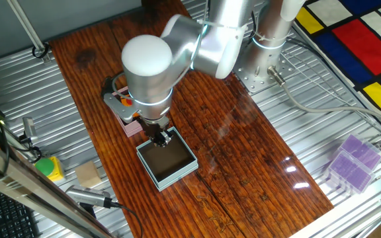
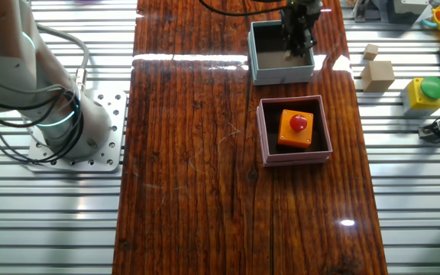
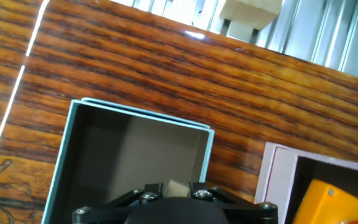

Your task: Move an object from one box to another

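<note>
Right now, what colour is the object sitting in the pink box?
Orange, with a red round top; the object in the pink box shows best in the other fixed view.

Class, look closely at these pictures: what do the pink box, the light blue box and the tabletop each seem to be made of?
Pink box: probably matte cardboard; its thin, flat walls show no shine.
Light blue box: likely the same cardboard, with thin crisp edges, a dull finish and a dark brown lining.
Tabletop: seemingly varnished wood; dark grain lines run across it and lamp glare reflects off it.

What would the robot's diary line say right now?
gripper: over light blue square box | orange block with red top: in pink square box | move: not done
</note>
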Controlling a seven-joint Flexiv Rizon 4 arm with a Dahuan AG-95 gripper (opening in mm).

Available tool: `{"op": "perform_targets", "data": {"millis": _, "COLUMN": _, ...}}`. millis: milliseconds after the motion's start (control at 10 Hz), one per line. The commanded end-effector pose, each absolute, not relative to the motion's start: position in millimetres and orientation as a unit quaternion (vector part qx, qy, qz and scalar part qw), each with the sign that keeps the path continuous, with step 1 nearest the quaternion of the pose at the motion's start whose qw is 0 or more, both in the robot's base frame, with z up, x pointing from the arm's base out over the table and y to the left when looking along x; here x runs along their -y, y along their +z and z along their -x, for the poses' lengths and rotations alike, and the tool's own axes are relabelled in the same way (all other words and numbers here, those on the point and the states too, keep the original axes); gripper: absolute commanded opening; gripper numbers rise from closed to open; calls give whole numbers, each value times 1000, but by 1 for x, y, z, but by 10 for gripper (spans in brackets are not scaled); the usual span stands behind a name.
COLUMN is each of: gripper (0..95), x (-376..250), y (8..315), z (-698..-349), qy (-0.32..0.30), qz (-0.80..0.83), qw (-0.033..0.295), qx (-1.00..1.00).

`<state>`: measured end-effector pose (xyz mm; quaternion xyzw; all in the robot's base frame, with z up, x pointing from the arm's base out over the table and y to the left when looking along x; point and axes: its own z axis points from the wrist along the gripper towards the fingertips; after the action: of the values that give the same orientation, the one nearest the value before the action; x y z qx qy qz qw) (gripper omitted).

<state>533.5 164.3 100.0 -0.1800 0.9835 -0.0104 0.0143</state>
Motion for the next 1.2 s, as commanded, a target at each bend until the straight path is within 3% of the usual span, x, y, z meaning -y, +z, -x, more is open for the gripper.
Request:
{"op": "perform_targets", "data": {"millis": 100, "gripper": 570, "x": -160, "y": 104, "z": -534, "qy": -12, "qz": 204, "qw": 16, "qx": -979}}
{"op": "perform_targets", "data": {"millis": 400, "gripper": 570, "x": -153, "y": 111, "z": -537, "qy": -12, "qz": 212, "qw": 16, "qx": -977}}
{"op": "perform_targets", "data": {"millis": 800, "gripper": 570, "x": -75, "y": 140, "z": -550, "qy": -6, "qz": 252, "qw": 10, "qx": -968}}
{"op": "perform_targets", "data": {"millis": 1200, "gripper": 570, "x": -26, "y": 137, "z": -553, "qy": -5, "qz": 252, "qw": 9, "qx": -968}}
